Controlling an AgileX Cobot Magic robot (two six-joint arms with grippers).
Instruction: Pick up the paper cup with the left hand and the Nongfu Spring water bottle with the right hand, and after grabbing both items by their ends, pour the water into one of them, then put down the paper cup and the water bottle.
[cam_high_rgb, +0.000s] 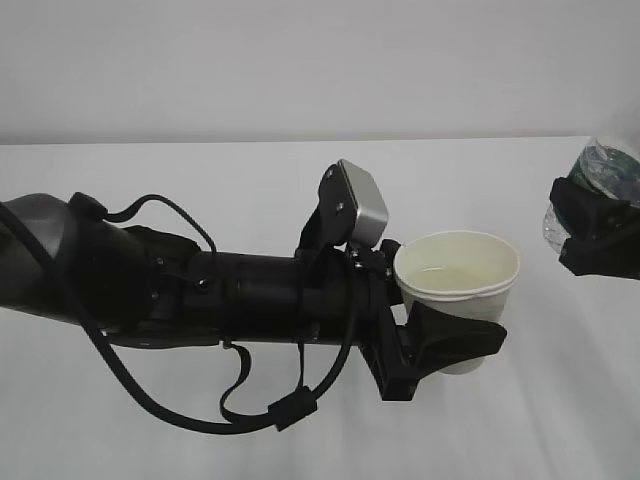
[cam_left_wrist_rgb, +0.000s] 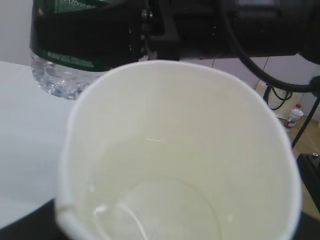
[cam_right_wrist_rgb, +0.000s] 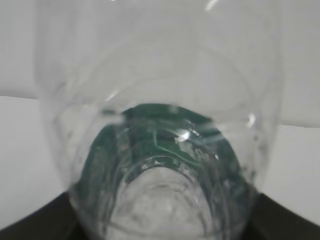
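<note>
The white paper cup (cam_high_rgb: 457, 290) is held upright above the table, with my left gripper (cam_high_rgb: 452, 325) shut on its lower half. One black finger (cam_high_rgb: 455, 340) wraps the near side; the far finger is hidden. Clear water (cam_left_wrist_rgb: 160, 200) lies in the bottom of the cup (cam_left_wrist_rgb: 180, 125). At the right edge my right gripper (cam_high_rgb: 600, 235) is shut on the Nongfu Spring water bottle (cam_high_rgb: 605, 175), apart from the cup. In the left wrist view the bottle (cam_left_wrist_rgb: 62, 75) shows its green label beyond the cup's rim. The right wrist view looks along the clear bottle (cam_right_wrist_rgb: 160, 150), with a black finger (cam_right_wrist_rgb: 35, 222) low at each side.
The white table (cam_high_rgb: 200, 180) stretches under both arms to a pale wall. My thick left arm with loose black cables (cam_high_rgb: 150, 400) lies across the left and middle. Beyond the table edge, the left wrist view shows floor, cables and a small bottle (cam_left_wrist_rgb: 295, 116).
</note>
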